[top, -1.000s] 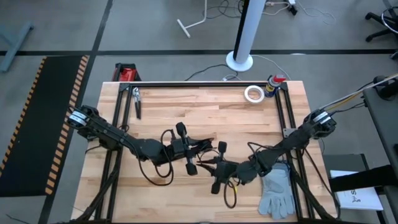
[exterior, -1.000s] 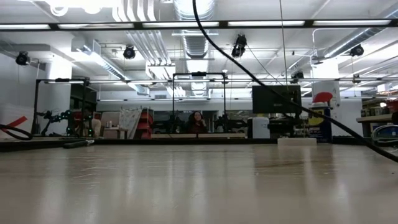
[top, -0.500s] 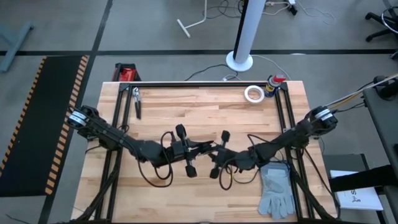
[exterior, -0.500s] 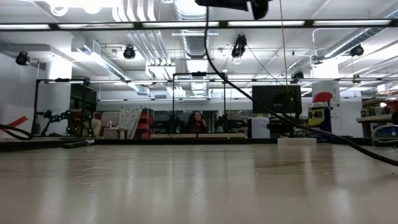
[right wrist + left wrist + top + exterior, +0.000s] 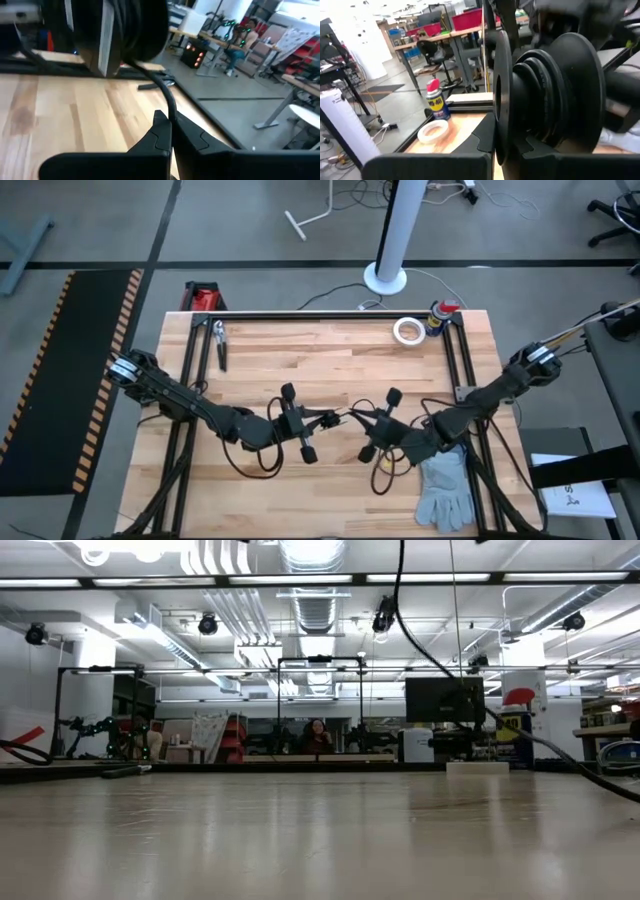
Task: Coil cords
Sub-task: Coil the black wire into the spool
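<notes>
Now the right gripper (image 5: pixel 376 427) sits further toward 3 o'clock than half a second ago, its arm drawn back, while the left gripper (image 5: pixel 297 425) has barely shifted near the table's middle. Between the two runs the thin black flexible cord (image 5: pixel 345 416), stretched nearly straight across the gap where earlier the grippers were almost touching. In the right wrist view the cord (image 5: pixel 165 95) passes down between the right gripper's clenched fingers (image 5: pixel 157 135), so that gripper is grasping it; the left wrist view is filled by a black round spool-like part (image 5: pixel 545 100), and I cannot tell how the left jaws stand. The light wooden plank tabletop (image 5: pixel 330 350) carries a white tape roll (image 5: pixel 407 331) and a blue-and-yellow spray can (image 5: pixel 440 313) at about 1 o'clock, dark pliers (image 5: pixel 219 342) at 10 o'clock, and a grey work glove (image 5: pixel 446 485) at 5 o'clock (partly under the right arm). Beyond the table, the low view shows a workshop with ceiling lights, and a seated person (image 5: pixel 317 735) far off.
</notes>
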Available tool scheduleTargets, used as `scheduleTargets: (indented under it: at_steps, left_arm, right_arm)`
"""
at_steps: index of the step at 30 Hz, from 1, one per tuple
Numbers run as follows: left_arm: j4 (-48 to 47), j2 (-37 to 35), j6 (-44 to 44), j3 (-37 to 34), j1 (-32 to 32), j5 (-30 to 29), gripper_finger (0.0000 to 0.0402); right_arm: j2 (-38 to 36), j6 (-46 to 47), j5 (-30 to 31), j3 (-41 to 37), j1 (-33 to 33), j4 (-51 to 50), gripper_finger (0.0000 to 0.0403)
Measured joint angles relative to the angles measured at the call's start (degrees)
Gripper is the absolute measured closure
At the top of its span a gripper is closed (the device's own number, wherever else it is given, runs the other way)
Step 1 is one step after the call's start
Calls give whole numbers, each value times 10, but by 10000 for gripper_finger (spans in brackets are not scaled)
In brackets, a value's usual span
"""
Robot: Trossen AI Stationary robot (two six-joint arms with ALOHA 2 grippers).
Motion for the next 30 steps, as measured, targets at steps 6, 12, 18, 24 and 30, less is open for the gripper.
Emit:
scheduleTargets:
  at_steps: [6,12,18,24,30]
  left_arm:
    - [-55,0,-26,0,5,-15,402]
    - [-95,0,-44,0,14,-20,402]
    - [-89,0,-8,0,12,-42,401]
    - [-87,0,12,0,13,-56,401]
    - [-108,1,36,0,15,-89,402]
  right_arm:
    - [-5,-21,19,17,7,0,402]
    - [-4,-30,-40,46,7,-2,402]
    - [-4,-11,-92,56,6,-2,402]
    - [-4,-6,-87,56,6,0,395]
    - [-4,-9,-117,59,8,43,369]
